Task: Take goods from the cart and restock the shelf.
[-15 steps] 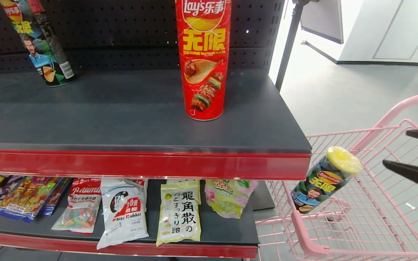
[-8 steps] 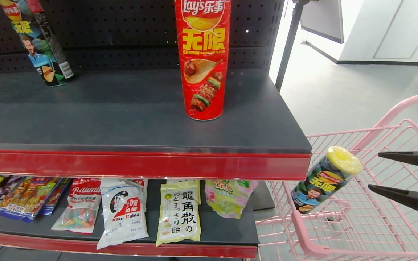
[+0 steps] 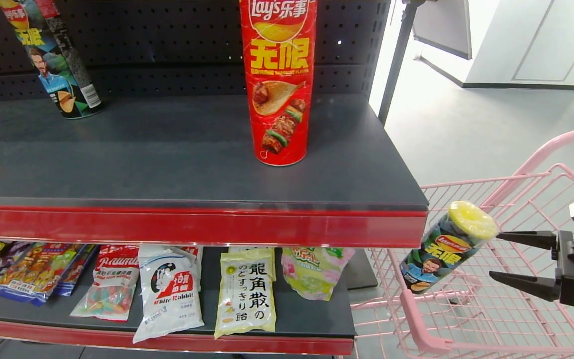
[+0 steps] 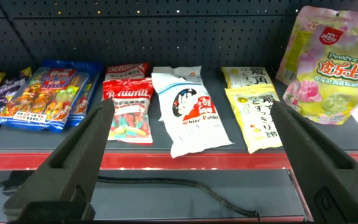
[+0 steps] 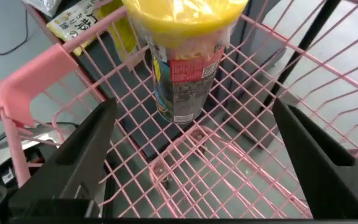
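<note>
Alignment on the dark green chip can is judged to be the step in hand. The can is seen tilted inside the pink cart, at the corner nearest the shelf, with its yellow lid uppermost. The right end effector is positioned just beside the lid, with its fingers spread wide and nothing held. In the right wrist view the can is framed between the two fingers. The fingers should be carried past the lid and closed on the cylindrical body below it, with the wrist matched to the can's tilt so that both pads are seated flat. Contact with the wire mesh should be avoided. Moderate force is advised, as the tube is probably thin-walled. The can should then be lifted clear of the cart rim and set upright on the upper shelf, where open space is available beside the red chip can. The left end effector is likewise wide open and empty, facing the candy bags on the lower shelf.
</note>
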Controlling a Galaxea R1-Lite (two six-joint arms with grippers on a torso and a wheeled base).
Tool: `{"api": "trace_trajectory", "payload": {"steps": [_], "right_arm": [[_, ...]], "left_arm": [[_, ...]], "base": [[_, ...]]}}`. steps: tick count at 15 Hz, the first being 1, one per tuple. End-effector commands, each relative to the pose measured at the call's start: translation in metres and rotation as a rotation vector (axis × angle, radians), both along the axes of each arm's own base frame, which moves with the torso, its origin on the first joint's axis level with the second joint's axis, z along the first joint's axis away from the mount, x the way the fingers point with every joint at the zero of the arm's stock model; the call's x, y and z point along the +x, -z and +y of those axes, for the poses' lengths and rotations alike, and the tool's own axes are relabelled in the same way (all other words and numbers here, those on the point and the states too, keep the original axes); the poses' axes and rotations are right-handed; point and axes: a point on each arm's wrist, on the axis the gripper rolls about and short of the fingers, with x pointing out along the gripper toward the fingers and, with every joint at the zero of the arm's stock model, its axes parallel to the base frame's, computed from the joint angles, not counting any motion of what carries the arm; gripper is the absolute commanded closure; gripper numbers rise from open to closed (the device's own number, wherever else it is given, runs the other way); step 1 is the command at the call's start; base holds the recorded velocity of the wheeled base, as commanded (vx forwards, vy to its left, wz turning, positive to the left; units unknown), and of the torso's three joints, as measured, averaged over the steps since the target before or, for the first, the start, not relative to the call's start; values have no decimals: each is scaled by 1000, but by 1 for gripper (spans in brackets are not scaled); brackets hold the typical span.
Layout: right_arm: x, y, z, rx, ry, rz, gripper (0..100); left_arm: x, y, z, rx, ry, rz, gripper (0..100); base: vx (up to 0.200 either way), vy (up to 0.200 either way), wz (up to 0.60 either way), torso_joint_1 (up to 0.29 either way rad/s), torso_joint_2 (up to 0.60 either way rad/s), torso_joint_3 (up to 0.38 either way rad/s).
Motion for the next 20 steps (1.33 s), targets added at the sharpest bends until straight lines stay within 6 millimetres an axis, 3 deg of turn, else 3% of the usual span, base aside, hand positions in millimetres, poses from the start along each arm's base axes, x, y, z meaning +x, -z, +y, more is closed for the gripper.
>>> {"api": "trace_trajectory", "payload": {"steps": [1, 6, 12, 20], "right_arm": [[19, 21, -4, 21, -23, 58, 0], [54, 27, 0, 15, -85, 43, 0], [60, 31, 27, 24, -179, 63, 0], [59, 12, 67, 29, -296, 42, 0]], "left_arm": [[0, 0, 0, 0, 0, 1, 0], [0, 0, 0, 0, 0, 1, 0], [0, 0, 0, 0, 0, 1, 0], [0, 0, 0, 0, 0, 1, 0]], "base": [[0, 0, 0, 0, 0, 0], [0, 0, 0, 0, 0, 0], [0, 0, 0, 0, 0, 0], [0, 0, 0, 0, 0, 0]]}}
